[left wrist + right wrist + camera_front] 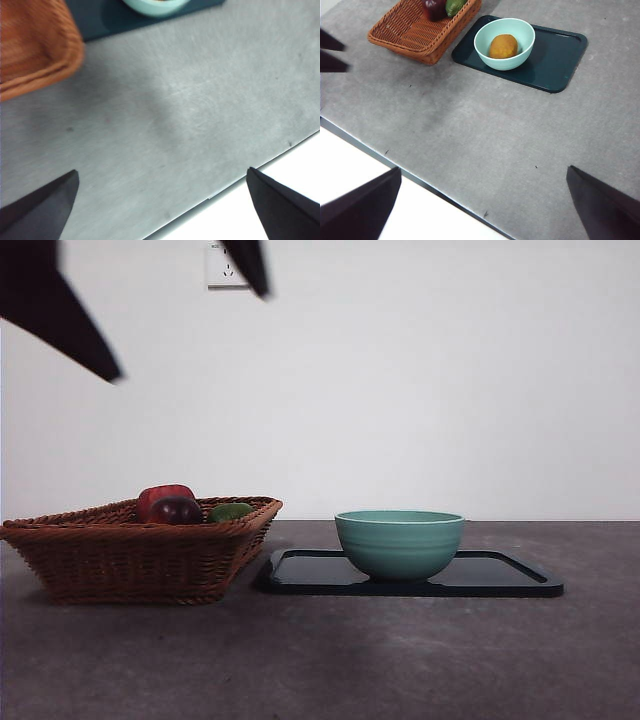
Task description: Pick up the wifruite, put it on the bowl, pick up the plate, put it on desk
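No text, label, brand, number or sign can be read on anything in these pictures, in any of the three views.

Both hands (left point(162, 200), right point(482, 200)) raised, jaws wide apart.

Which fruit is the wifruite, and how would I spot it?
Find the dark tray on the desk; a teal bowl stands on it. The wifruite lies inside, alone: dull orange-brown, unlike the red and green fruit in the basket.
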`<move>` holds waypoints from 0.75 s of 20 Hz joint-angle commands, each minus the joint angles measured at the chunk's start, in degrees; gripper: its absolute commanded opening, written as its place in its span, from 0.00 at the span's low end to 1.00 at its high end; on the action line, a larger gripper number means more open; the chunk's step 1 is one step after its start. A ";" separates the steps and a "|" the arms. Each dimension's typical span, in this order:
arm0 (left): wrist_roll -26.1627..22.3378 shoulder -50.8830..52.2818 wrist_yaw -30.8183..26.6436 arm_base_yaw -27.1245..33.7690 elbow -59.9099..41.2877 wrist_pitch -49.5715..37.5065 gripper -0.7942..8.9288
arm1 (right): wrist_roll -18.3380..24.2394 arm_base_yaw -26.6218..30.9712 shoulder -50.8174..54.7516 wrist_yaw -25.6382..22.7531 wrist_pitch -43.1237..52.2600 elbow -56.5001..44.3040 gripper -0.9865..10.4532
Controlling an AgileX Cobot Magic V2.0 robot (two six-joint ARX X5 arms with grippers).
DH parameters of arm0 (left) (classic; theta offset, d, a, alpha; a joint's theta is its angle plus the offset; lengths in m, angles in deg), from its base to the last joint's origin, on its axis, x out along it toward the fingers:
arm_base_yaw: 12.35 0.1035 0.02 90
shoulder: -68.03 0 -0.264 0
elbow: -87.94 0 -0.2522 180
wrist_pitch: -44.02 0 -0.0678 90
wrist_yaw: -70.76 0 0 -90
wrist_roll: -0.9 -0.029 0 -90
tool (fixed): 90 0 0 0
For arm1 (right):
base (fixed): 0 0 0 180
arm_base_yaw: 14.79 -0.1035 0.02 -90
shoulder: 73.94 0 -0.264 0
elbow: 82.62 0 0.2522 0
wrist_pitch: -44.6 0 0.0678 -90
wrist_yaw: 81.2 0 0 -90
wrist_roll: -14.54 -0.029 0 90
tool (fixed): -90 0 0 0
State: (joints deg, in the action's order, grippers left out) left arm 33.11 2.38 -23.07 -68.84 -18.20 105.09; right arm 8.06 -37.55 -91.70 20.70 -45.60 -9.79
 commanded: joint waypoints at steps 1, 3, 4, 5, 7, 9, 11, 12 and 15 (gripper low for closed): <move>-2.99 -7.89 3.04 1.18 5.77 0.52 0.75 | -0.79 -0.24 -0.07 0.09 0.48 0.44 0.61; -4.98 -14.49 4.13 2.58 11.69 2.82 0.75 | -0.74 -0.24 -0.07 0.07 0.48 0.44 0.61; -5.68 -17.81 4.13 3.34 15.26 4.33 0.75 | -0.61 -0.24 -0.07 0.07 0.50 0.44 0.61; -6.12 -20.90 4.13 4.20 18.71 5.49 0.75 | -0.59 -0.24 -0.07 0.09 0.50 0.44 0.61; -7.45 -26.51 4.17 5.77 25.44 7.19 0.75 | -0.59 -0.26 -0.07 0.09 0.42 0.44 0.61; -7.85 -31.50 4.96 7.08 31.39 8.96 0.75 | -0.61 -0.24 -0.07 0.09 0.09 0.44 0.61; -9.03 -36.13 5.68 8.50 36.79 10.03 0.75 | -0.61 -0.24 -0.07 0.11 0.11 0.44 0.61; -9.29 -38.40 5.97 9.20 39.36 10.40 0.75 | -0.63 -0.24 -0.07 0.13 0.11 0.44 0.61; -9.31 -45.97 8.68 11.52 48.70 13.38 0.75 | -0.63 -0.24 -0.07 0.13 0.09 0.44 0.61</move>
State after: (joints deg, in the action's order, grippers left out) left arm 24.50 -42.03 -14.64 -56.95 28.37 118.71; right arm 8.06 -37.55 -91.70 20.70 -45.60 -9.79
